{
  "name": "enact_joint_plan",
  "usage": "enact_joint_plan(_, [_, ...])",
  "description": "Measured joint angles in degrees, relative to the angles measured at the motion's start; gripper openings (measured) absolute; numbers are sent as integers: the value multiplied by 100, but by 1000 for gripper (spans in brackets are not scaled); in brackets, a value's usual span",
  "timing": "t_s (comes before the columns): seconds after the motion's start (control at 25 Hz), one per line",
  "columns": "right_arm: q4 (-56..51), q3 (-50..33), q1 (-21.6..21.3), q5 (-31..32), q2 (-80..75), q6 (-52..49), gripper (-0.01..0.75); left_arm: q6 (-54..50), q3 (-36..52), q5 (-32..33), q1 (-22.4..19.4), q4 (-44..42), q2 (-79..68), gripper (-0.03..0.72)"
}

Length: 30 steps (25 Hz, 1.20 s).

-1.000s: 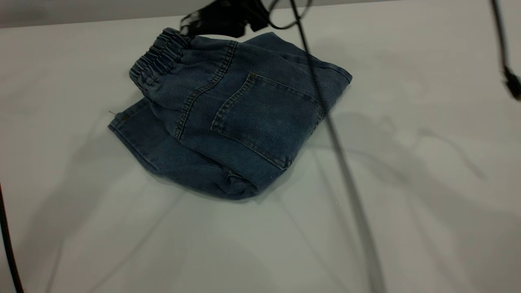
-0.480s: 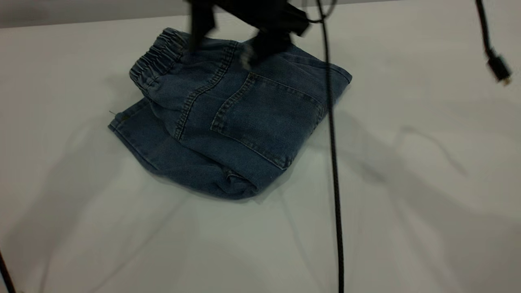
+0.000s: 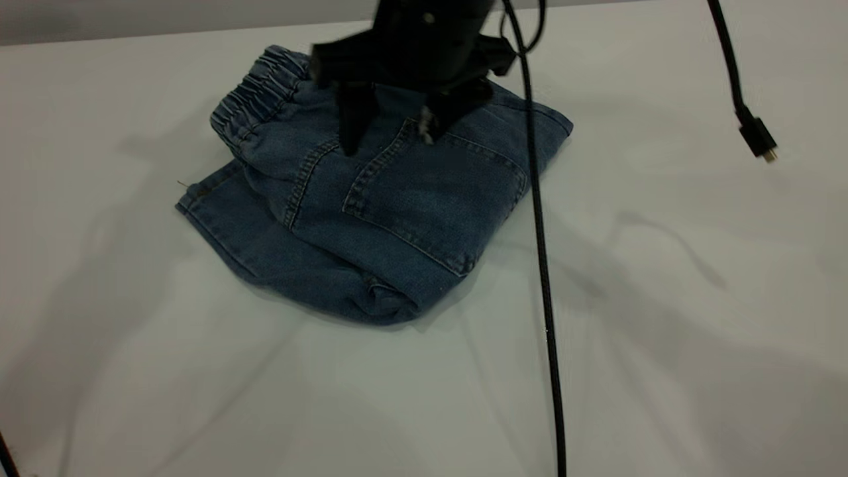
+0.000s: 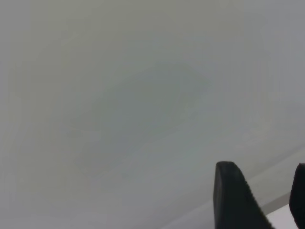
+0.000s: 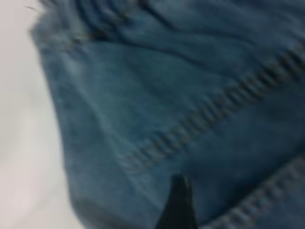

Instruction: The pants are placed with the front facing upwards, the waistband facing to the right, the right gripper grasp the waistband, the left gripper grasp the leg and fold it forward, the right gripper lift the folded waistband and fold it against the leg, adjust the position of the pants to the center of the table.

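Folded blue pants (image 3: 371,205) lie on the white tabletop (image 3: 662,298) toward ten o'clock of centre, and the right gripper (image 3: 387,136) has just descended onto them, fingers apart and seemingly empty, likely to grasp them.

No text, label, brand, number or sign could be read in any of the views.
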<state>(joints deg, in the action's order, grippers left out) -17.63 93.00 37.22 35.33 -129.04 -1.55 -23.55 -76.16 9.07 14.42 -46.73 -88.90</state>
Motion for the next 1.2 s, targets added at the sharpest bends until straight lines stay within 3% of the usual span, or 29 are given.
enact_joint_plan(0.24, [201, 691, 57, -74, -244, -366, 538, 11, 0, -17, 0, 0, 0, 285])
enact_joint_plan(0.76, [1317, 2849, 105, 1402, -1742, -1373, 537, 12, 0, -51, 0, 5, 0, 285])
enact_joint_plan(1.2, [1397, 2975, 634, 1687, -1868, -718, 537, 53, 0, -51, 0, 0, 0, 285])
